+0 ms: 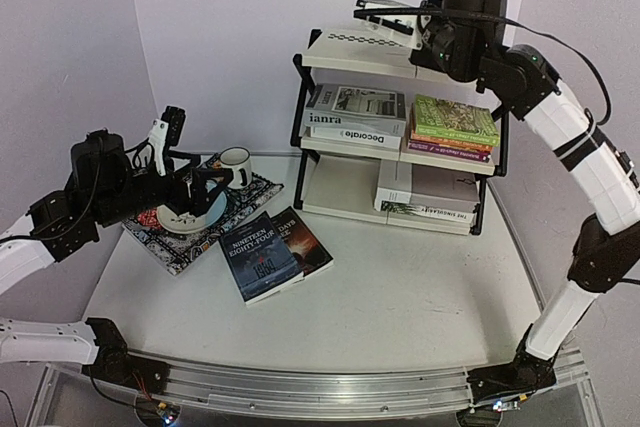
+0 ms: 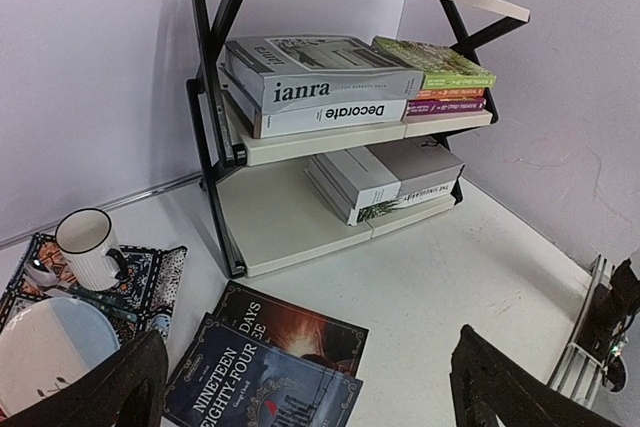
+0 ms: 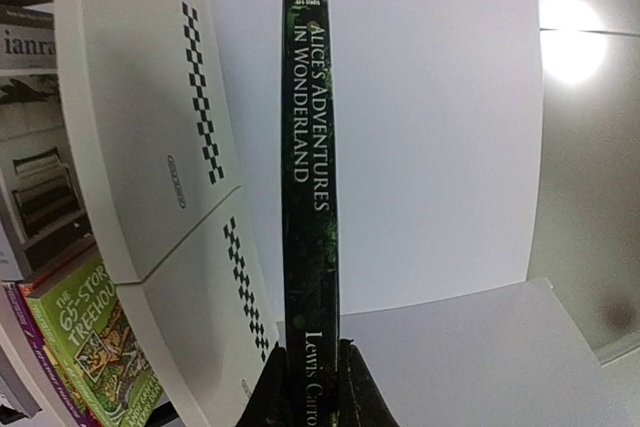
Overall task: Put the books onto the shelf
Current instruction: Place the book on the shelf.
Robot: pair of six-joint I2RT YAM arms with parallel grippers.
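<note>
The right pincer (image 3: 310,392) is nearly closed, pinching the bottom end of a thin dark-green book (image 3: 310,147), the Alice one. Almost the whole book sticks out beyond its tips, over the top tier of the shelf (image 1: 350,47) and, as far as I can tell, not touching it. That is where I'd worry. With such a short bite on one end, the book could swing or slide in the grip on the way down. If it were let go on edge rather than flat, it might tip and drop off the tier, behind the shelf or onto the stacked books (image 1: 355,112) on the tiers beneath the pincer. Too low an approach could also knock a corner against the shelf's edge. The right arm stands high, elbow bent, wrist about level with the top of the shelf. The left pincer (image 2: 305,392) hangs wide open with nothing in it, a plate (image 2: 45,347) and mug (image 2: 88,247) off to its left. Two more books (image 1: 258,257) lie on the table (image 1: 400,297) right beneath it.
</note>
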